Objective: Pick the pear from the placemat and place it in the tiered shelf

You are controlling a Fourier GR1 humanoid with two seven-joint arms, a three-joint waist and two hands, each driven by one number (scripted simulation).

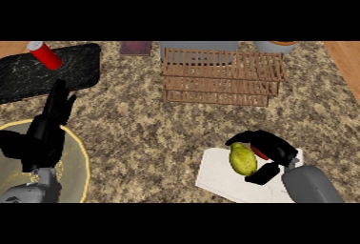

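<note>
Pear, yellow-green and oval [243,159], sits over the white rectangular placemat [218,178], inside the right robot hand [271,155], whose black fingers curl around it from the right side. Placemat lies on the speckled brown granite surface [155,133]. Wooden slatted tiered shelf [224,76] stands well apart, toward the far edge. At the left, the left robot hand [45,133] rests with straight fingers over a round yellow-rimmed plate [81,157]. Beyond it a red cylinder [45,55] stands on a black tray [77,71].
</note>
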